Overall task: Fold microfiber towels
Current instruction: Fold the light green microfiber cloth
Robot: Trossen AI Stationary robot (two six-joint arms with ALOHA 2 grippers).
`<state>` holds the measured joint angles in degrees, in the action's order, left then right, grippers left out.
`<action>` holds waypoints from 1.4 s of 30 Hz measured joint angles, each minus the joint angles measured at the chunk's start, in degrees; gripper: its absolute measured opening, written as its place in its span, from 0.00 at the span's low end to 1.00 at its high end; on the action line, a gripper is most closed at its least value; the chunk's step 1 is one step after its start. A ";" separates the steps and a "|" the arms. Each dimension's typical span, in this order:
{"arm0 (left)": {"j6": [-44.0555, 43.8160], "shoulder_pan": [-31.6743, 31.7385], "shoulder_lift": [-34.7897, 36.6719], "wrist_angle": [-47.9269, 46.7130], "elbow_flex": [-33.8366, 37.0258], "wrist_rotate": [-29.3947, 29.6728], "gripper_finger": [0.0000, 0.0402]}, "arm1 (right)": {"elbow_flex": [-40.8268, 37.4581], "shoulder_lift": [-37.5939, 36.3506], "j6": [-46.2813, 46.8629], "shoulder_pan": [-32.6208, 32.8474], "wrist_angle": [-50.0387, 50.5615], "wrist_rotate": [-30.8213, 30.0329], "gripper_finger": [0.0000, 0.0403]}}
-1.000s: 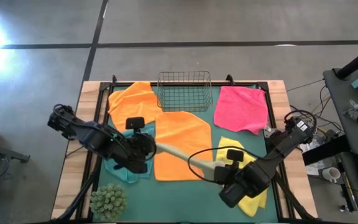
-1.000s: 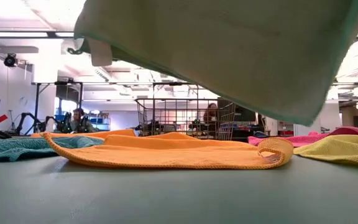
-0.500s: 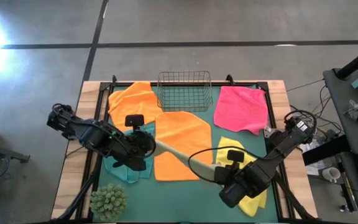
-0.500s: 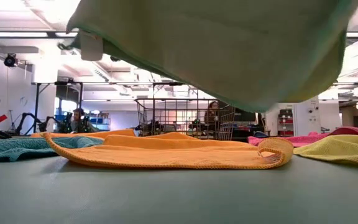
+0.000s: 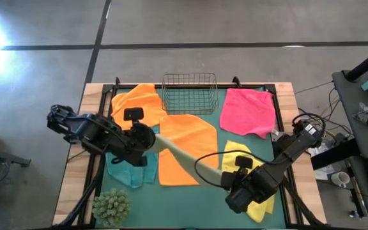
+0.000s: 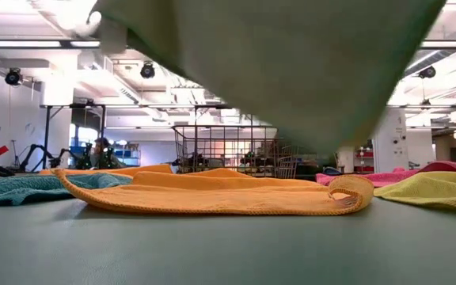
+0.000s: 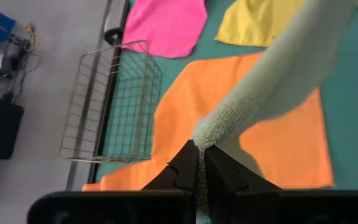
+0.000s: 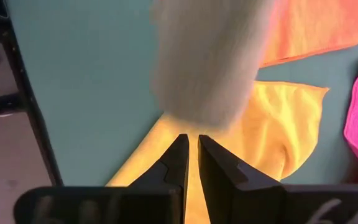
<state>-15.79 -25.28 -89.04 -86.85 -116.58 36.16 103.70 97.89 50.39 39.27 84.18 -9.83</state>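
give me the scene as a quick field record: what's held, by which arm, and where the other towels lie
held towel: pale olive-green towel, stretched in the air between both arms above the table
left gripper: jaws shut on one end of it
right gripper: jaws shut on the other end
under it: orange towel, flat mid-table
other orange towel: beside the wire basket
pink towel: far right
yellow towel: under the right arm
teal towel: under the left arm
plant ball: near left corner

The left gripper (image 7: 200, 163) pinched the pale olive-green towel (image 7: 278, 74), stretched taut above an orange towel (image 7: 253, 137) beside the wire basket (image 7: 114, 102).
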 joint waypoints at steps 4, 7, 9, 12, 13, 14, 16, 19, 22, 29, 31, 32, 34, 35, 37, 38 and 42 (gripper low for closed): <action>1.38 0.09 0.02 0.17 -1.34 -0.78 0.00 | 0.00 0.00 -0.40 0.53 -0.05 -1.58 0.07; 1.68 0.09 -0.02 0.17 -1.46 -2.55 0.00 | 0.00 -0.05 -0.66 0.83 -0.18 -4.96 0.07; 2.43 0.09 -0.03 0.17 -1.45 -3.82 0.00 | 0.00 -0.13 -1.79 0.85 -1.29 -9.01 0.07; 2.73 0.10 -0.06 0.13 -1.41 -6.08 0.00 | 0.00 -0.15 -4.92 0.63 -5.08 -14.85 0.07; 2.74 0.14 -0.06 0.11 -1.43 -6.19 0.00 | 0.00 -0.15 -6.12 0.27 -6.68 -16.35 0.07; 2.73 0.18 -0.06 0.11 -1.46 -6.30 0.00 | 0.00 -0.15 -7.30 -0.04 -8.30 -17.87 0.07; 2.76 0.22 -0.06 0.11 -1.58 -6.32 0.00 | 0.00 -0.15 -9.76 -0.81 -11.71 -20.72 0.07; 2.94 0.54 -0.06 0.11 -2.05 -6.45 0.00 | 0.00 -0.15 -13.61 -1.86 -16.40 -23.29 0.07; 2.95 0.90 -0.06 0.09 -2.53 -6.50 0.00 | 0.00 -0.13 -16.34 -3.13 -19.75 -23.19 0.09; 2.86 1.29 -0.09 -1.47 -2.96 -6.49 0.00 | -0.02 0.29 -16.80 -5.02 -24.82 -22.91 0.26; 2.84 1.29 -0.09 -1.79 -2.96 -6.49 0.00 | -0.09 0.87 -17.86 -5.05 -27.90 -22.79 0.32; 2.80 1.29 -0.09 -1.79 -2.96 -6.49 0.00 | -0.18 1.46 -18.51 -5.06 -29.65 -22.94 0.35; 2.67 1.29 -0.10 -1.81 -2.95 -6.49 0.00 | -0.49 2.69 -19.80 -5.05 -31.69 -24.22 0.40; 2.65 1.29 -0.11 -1.85 -2.94 -6.49 0.00 | -0.60 3.60 -20.13 -5.05 -32.52 -25.00 0.42; 2.65 1.29 -0.11 -1.89 -2.94 -6.49 0.00 | -0.63 5.48 -20.71 -5.09 -34.15 -26.83 0.45; 2.65 1.29 -0.11 -1.97 -2.94 -6.49 0.00 | -0.68 6.47 -20.65 -5.10 -34.49 -27.87 0.47; 2.67 1.29 -0.11 -2.22 -2.92 -6.87 0.00 | -0.68 10.25 -19.50 -5.73 -37.43 -30.03 0.50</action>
<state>-13.13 -23.99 -89.14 -89.07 -119.50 29.29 103.02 108.14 30.89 33.54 46.75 -39.86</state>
